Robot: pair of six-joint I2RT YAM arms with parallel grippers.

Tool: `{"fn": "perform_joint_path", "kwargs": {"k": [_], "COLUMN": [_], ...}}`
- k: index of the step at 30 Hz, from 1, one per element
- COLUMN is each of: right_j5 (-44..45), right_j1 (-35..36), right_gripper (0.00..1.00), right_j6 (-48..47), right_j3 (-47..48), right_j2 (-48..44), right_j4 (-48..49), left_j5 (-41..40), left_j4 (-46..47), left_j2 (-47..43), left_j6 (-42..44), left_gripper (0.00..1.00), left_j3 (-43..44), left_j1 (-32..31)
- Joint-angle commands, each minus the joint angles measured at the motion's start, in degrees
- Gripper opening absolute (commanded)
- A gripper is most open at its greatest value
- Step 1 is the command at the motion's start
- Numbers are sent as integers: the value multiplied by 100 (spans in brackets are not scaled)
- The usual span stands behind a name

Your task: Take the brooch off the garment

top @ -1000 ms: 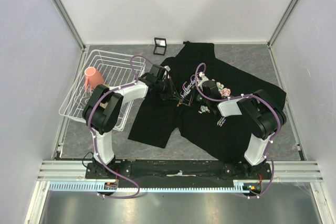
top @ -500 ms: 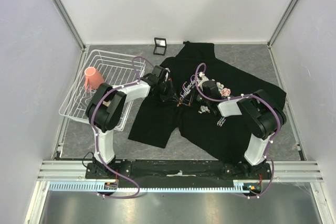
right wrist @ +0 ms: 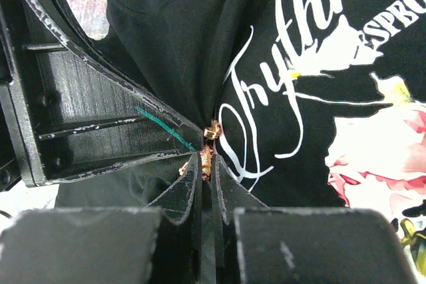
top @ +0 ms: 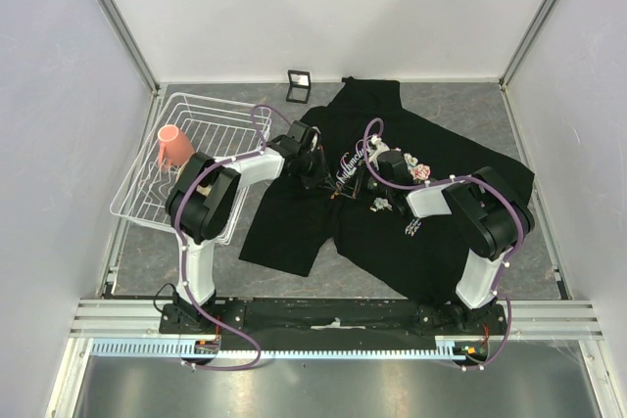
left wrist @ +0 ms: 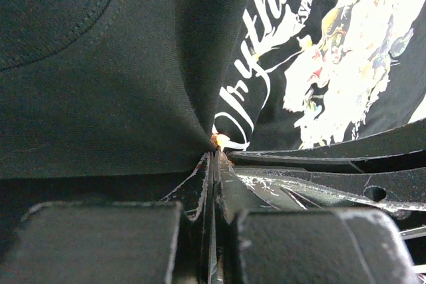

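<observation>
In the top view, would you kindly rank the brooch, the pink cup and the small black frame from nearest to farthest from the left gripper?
From the left gripper:
1. brooch, right at its fingertips.
2. small black frame, beyond it at the back edge.
3. pink cup, far to its left in the wire basket.

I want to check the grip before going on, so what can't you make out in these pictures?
Brooch: wrist views show only orange glints at the shut fingertips; fingers and bunched shirt hide its shape. Top view: too small.
Whether left gripper or right gripper pinches brooch or just cloth: hidden at the tips.
Lettering: cut off by wrist-view edges.
</observation>
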Motion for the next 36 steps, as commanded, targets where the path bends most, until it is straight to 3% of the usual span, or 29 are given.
{"fn": "perform_joint_path", "kwargs": {"k": [1,24,36], "right_j5": [-130,986,1004], "right_j1": [123,510,502], "right_gripper": [0,0,0], "right_j6": [-193,-791,-773], "right_j3": [68,-196,-196], "right_j2": [-5,-699,-665], "right_j4": [201,122,87], "left_j5": [-204,-977,-1206], "left_j4": [-163,-717,-814], "left_j2": [209,218,-36], "left_j6": [4,118,249], "left_gripper": [2,2,2], "left_j3": [302,267,249], "left_j1": [-101,-102,-102]}}
